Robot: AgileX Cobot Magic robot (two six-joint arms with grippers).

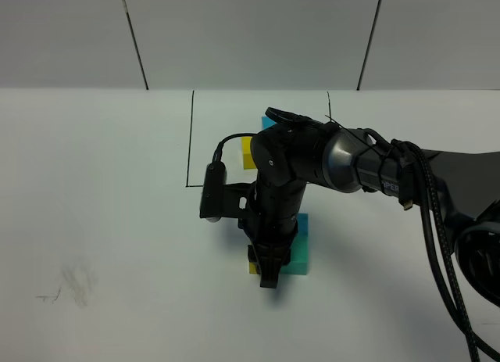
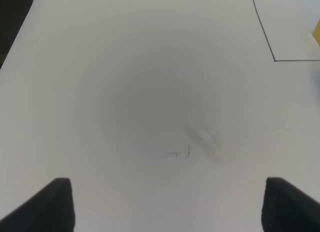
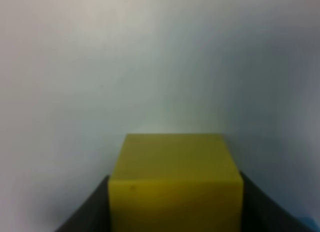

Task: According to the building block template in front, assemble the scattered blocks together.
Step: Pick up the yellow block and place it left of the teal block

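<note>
Between our right gripper's (image 3: 175, 212) fingers sits the yellow block (image 3: 176, 184), clamped; overhead, the arm hides most of it. Our left gripper (image 2: 167, 207) stands apart.

template (image 1: 251, 147): I see it behind the right arm (image 1: 344, 163)
scattered blocks (image 1: 301, 252): under that arm, nearer me
</note>
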